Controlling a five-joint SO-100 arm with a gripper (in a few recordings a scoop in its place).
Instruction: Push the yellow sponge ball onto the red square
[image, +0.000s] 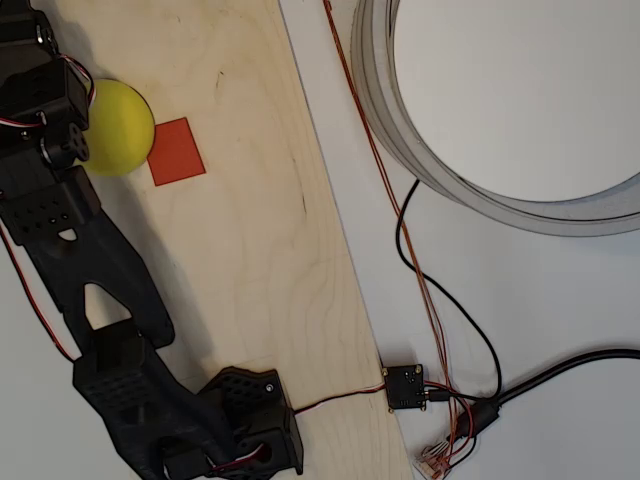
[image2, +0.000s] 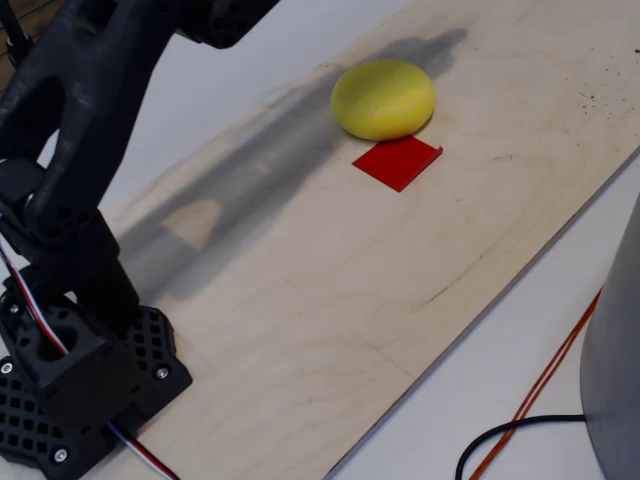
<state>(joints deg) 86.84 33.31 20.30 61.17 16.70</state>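
You have open wooden board (image: 250, 230) right of and below the red square (image: 177, 151); the yellow sponge ball (image: 120, 127) crowds its left edge.

Yellow sponge ball (image2: 384, 98) rests touching the flat red square's (image2: 398, 162) edge.

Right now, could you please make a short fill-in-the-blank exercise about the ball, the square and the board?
1. The yellow sponge ball lies at the edge of the ____ square.
2. Both lie on a ____ board.
3. The arm beside the ball is ____ in colour.

Missing words: red; wooden; black
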